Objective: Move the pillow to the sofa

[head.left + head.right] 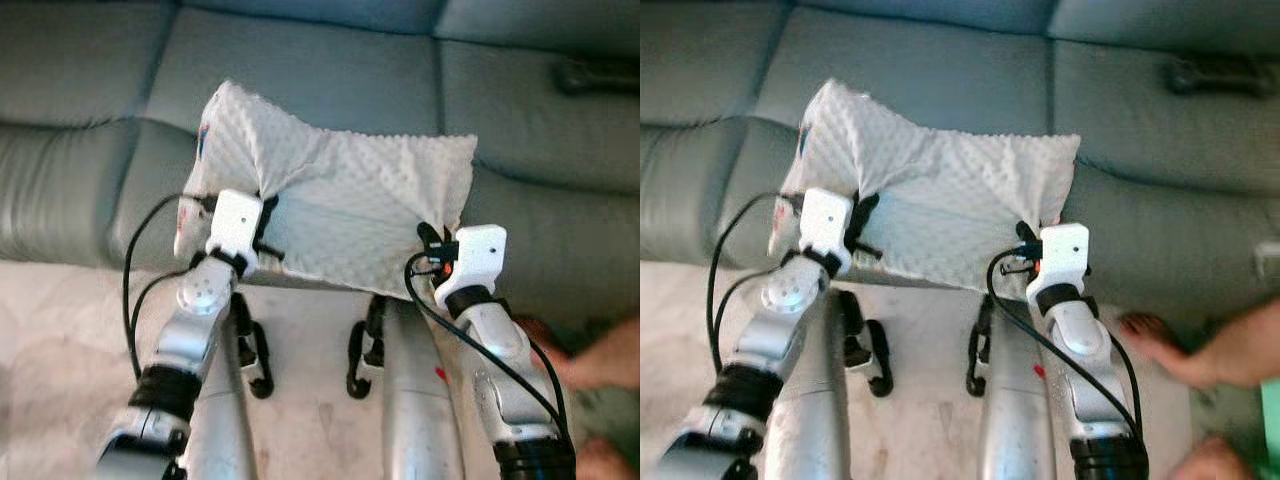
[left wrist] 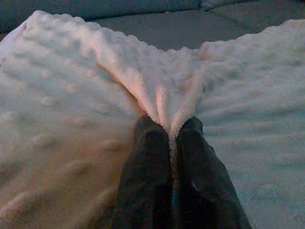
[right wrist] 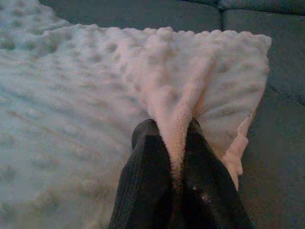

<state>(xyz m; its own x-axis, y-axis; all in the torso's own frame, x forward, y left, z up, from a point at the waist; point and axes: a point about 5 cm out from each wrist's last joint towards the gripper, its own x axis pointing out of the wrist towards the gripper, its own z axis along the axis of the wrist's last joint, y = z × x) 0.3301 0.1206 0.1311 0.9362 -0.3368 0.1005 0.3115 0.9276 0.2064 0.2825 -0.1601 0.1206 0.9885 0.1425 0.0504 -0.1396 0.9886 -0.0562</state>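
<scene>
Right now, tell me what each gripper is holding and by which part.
Both hold the white dotted pillow above the sofa. The left gripper pinches a fold of its fabric near the left edge; the right gripper pinches a fold near the right corner.

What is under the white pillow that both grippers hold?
Under the pillow lies the grey-green sofa seat; the pillow hides the part directly below. The left gripper and right gripper pinch folds of its upper face.

pillow (image 1: 340, 205) over sofa (image 1: 330, 80) front edge
</scene>
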